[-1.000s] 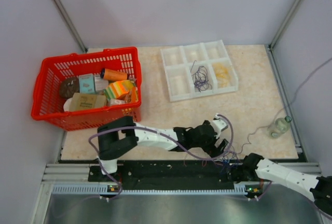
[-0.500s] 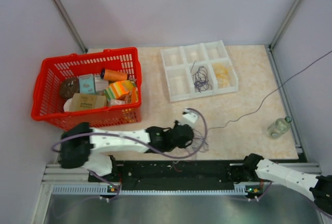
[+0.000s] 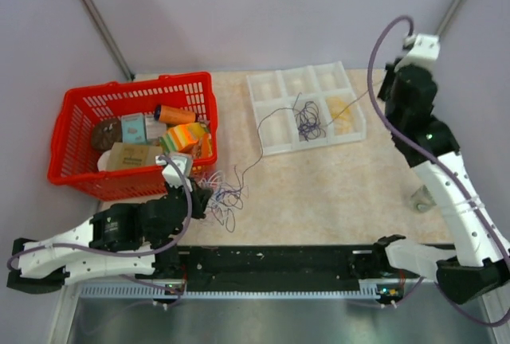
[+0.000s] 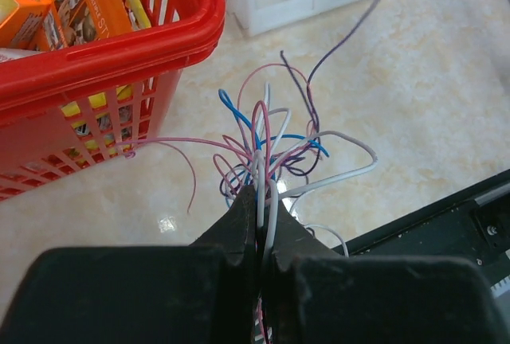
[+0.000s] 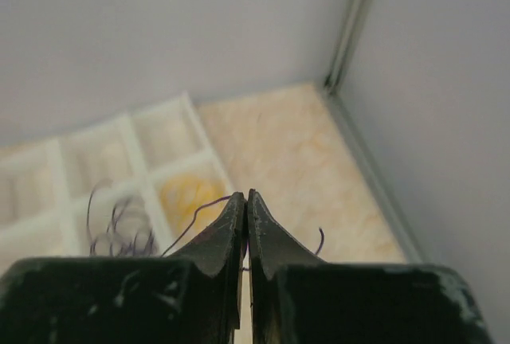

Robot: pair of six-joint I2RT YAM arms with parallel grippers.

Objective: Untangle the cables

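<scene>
Two arms work on one table [image 3: 319,193]. The left gripper [image 4: 260,218] is raised by the red basket's near-right corner with its two fingers pressed together on the cables [image 4: 267,157], a loose tuft of thin curly wires in four colours: pink, blue, white and dark purple. The tuft fans out just off the fingertips, over the table near the near edge and beside the near wall of the one red basket [image 3: 135,183]. One pink loop reaches to that wall (whether it touches the mesh, I cannot tell). One purple strand [image 4: 351,37] leaves the tuft and runs up and away toward the far-right corner, passing over the one white tray [image 3: 267,87]. There the right gripper [image 5: 246,201] is raised high above the far-right corner, and its two fingers are closed tight on that single strand, whose short free end curls out past them. The tray sits at the middle of the far edge and has six compartments, in two rows of three. The middle compartment of the near row holds one dark purple coil [image 3: 309,123] of wire. The right one of that row holds a pale yellow heap [image 3: 341,113], too blurred to name. The other four look bare. The basket stands at the left edge and is packed with boxes and one orange roll [image 3: 174,113]. One small bottle [image 3: 421,198] stands at the right edge, partly behind the right arm.
</scene>
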